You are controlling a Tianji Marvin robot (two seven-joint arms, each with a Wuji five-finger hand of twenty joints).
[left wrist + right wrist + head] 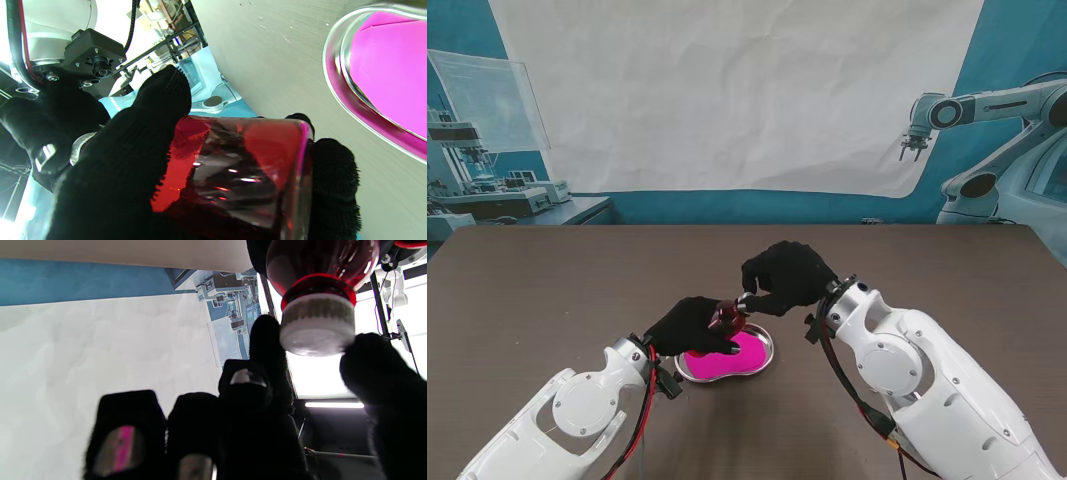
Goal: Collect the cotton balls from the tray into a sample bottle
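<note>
My left hand (689, 325) is shut on a dark red sample bottle (725, 318), holding it tilted well above the table, by the metal tray (767, 350). The left wrist view shows those gloved fingers (126, 160) wrapped round the bottle's glass (240, 166). My right hand (785, 275) reaches in from the right and pinches the bottle's white ribbed cap (317, 325) between thumb and forefinger. The tray holds a bright pink liner (727, 362). I cannot make out any cotton balls in any view.
The brown table (547, 290) spreads out around the tray. A white backdrop hangs behind its far edge, with lab equipment at the far left and another robot arm (967, 110) at the far right.
</note>
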